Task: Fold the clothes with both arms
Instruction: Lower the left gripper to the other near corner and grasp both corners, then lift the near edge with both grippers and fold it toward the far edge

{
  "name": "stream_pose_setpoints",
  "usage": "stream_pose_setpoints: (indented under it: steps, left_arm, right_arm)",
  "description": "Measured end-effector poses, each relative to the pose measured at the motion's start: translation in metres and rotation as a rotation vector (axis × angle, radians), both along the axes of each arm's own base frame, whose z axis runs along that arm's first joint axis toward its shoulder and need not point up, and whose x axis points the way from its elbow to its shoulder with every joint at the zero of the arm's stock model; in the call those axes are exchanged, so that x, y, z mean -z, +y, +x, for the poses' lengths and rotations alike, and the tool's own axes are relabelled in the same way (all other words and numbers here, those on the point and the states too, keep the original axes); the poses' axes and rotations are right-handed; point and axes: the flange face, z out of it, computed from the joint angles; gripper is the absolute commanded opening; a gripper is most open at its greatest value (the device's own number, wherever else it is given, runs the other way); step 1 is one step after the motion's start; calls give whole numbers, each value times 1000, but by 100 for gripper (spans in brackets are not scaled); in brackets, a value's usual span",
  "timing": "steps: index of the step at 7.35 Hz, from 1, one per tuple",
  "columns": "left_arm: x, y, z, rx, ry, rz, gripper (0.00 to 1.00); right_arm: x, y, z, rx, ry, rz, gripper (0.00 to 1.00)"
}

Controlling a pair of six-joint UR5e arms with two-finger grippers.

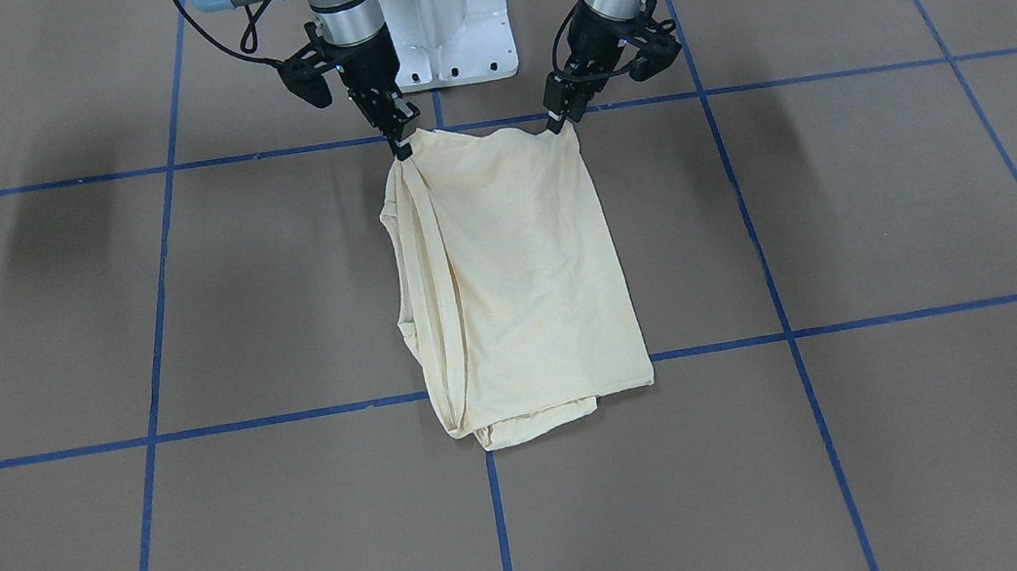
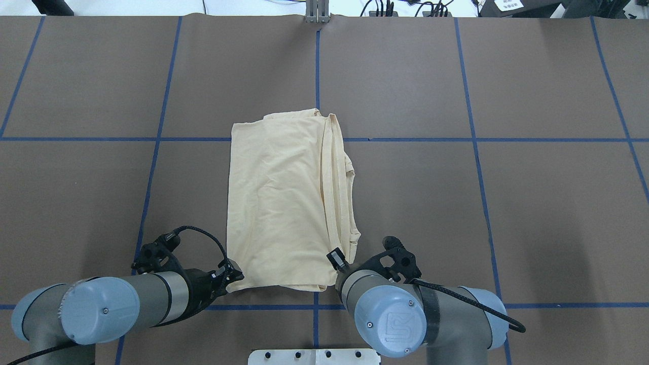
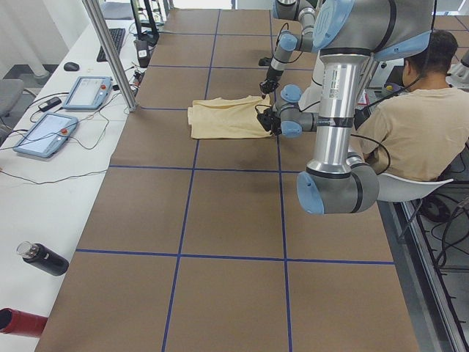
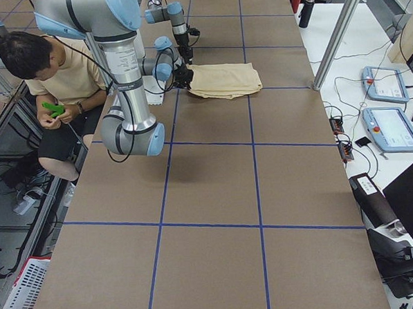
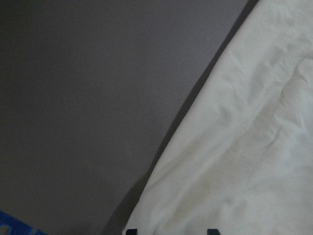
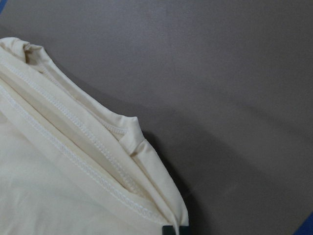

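**A:** Cream knit at the robot's edge of the bench [image 2: 532, 213], and both claws are working its near corners. The right claw [image 2: 335, 259] is clenching the corner where the stitched hems are stacking up.

**B:** And the left claw [image 2: 232, 276]?

**A:** It's sitting at the other near corner. Its wrist camera is showing two dark tips set apart with cloth between them, so I'm reading it as released and not biting.

**B:** Where is the T-shirt [image 2: 281, 203] lying?

**A:** Flat in the middle of the bench and running away from the robot. Its far end is lying just past the cross line of blue tape [image 2: 431, 139].

**B:** How far along are we looking?

**A:** I'm judging it well past halfway. No sleeve is sticking out and the body is lying as one long narrow panel. The layered edges are running down the robot's right side, and the print isn't showing. What's remaining, I'm guessing, is carrying this near edge over to the far one, perhaps with one more fold after that.

**B:** Give me the count.

**A:** I'm counting one shirt and two arms, the left arm [image 2: 101, 304] and the right arm [image 2: 405, 314], with one claw on each. One person [image 3: 410, 125] is sitting behind the robot.
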Motion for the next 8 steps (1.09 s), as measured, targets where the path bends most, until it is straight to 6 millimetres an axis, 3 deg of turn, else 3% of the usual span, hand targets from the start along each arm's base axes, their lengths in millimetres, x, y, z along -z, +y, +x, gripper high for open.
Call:
stream_pose_setpoints:
  steps: [2,3,8]
  left_arm:
    - [-7,3,8,-8,-16,-3,36]
    - [-10,3,10,-10,-21,-5,0]
    - [-6,5,5,-15,-12,-5,0]
  right_arm:
    - [0,0,0,0,0,0,0]
    - [0,0,0,0,1,0,0]
    - [4,-1,7,-2,-11,2,0]
